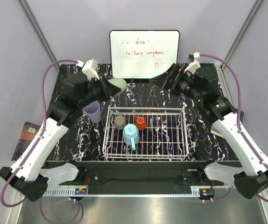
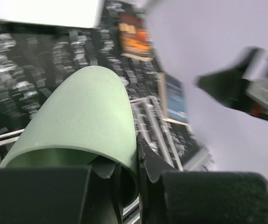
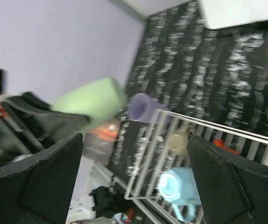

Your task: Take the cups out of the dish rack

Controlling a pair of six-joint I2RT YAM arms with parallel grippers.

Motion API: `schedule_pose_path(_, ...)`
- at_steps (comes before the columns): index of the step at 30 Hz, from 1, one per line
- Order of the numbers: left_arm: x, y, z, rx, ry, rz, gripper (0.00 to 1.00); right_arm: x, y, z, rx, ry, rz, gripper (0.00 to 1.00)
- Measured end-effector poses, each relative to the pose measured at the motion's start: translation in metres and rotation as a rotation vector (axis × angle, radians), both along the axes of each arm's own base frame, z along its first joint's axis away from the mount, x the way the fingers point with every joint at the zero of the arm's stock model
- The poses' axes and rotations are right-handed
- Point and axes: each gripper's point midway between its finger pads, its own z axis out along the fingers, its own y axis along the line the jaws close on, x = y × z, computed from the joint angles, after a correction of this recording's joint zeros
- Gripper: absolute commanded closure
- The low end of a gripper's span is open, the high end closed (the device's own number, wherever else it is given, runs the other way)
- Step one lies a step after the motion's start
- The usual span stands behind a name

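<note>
**A:** Which step is in hand?

**B:** A carry-out, I'd judge. Starting from the left, the lavender tumbler [image 1: 93,112] stands on the table [image 1: 194,144], just beside the left side of the dish rack [image 1: 145,148] near its far-left corner. Above and beyond it, the left gripper [image 1: 107,87] is clenched on the sage-green tumbler [image 1: 117,85]. It seems to pinch the wall at the rim. That cup is in the air over the far-left part of the table, lying sideways with its base pointing right.

**A:** What about the arm itself?

**B:** It reaches up and away from the near-left corner, with the wrist rolled over.

**A:** What's in the rack?

**B:** There are three cups in its left half. The small grey-brown cup [image 1: 120,122] and the small red-orange cup [image 1: 140,123] are side by side, and the light blue handled mug [image 1: 130,134] is nearer the front.

**A:** And the right side?

**B:** The right gripper [image 1: 171,79] hangs raised toward the far-right corner, below the whiteboard [image 1: 144,53]. Its fingers are spread wide and hold nothing.

**A:** What does the next move call for?

**B:** Probably turning the green cup upright and lowering it onto bare table left of the rack, clear of the lavender one. Meanwhile the free arm can dip into the rack.
</note>
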Motion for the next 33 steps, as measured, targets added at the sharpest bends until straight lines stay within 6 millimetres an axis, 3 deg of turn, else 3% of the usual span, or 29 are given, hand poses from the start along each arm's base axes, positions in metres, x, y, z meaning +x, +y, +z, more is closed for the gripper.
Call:
schedule_pose_path(3, 0.024, 0.024, -0.01, 0.12, 0.075, 0.16, 1.0, 0.007, -0.02, -0.021, -0.11, 0.045, -0.106, 0.01)
schedule_pose_path(5, 0.038, 0.041, -0.024, 0.212, 0.142, 0.262, 1.0, 0.008, -0.031, -0.046, -0.189, 0.115, -0.153, 0.02)
schedule_pose_path(8, 0.052, 0.071, -0.063, 0.41, 0.283, 0.4, 1.0, 0.008, -0.041, -0.08, -0.286, 0.21, -0.189, 0.02)
schedule_pose_path(12, 0.055, 0.099, -0.11, 0.629, 0.425, 0.473, 1.0, 0.003, -0.053, -0.11, -0.376, 0.286, -0.216, 0.02)
schedule_pose_path(16, 0.052, 0.124, -0.137, 0.782, 0.53, 0.492, 1.0, -0.001, -0.061, -0.122, -0.427, 0.312, -0.227, 0.02)
schedule_pose_path(21, 0.057, 0.142, -0.144, 0.854, 0.571, 0.516, 1.0, -0.004, -0.065, -0.134, -0.457, 0.326, -0.229, 0.02)
schedule_pose_path(25, 0.057, 0.146, -0.146, 0.862, 0.578, 0.51, 1.0, -0.008, -0.068, -0.14, -0.469, 0.335, -0.225, 0.02)
schedule_pose_path(33, 0.055, 0.148, -0.176, 0.839, 0.643, 0.483, 1.0, -0.012, -0.07, -0.144, -0.48, 0.338, -0.22, 0.02)
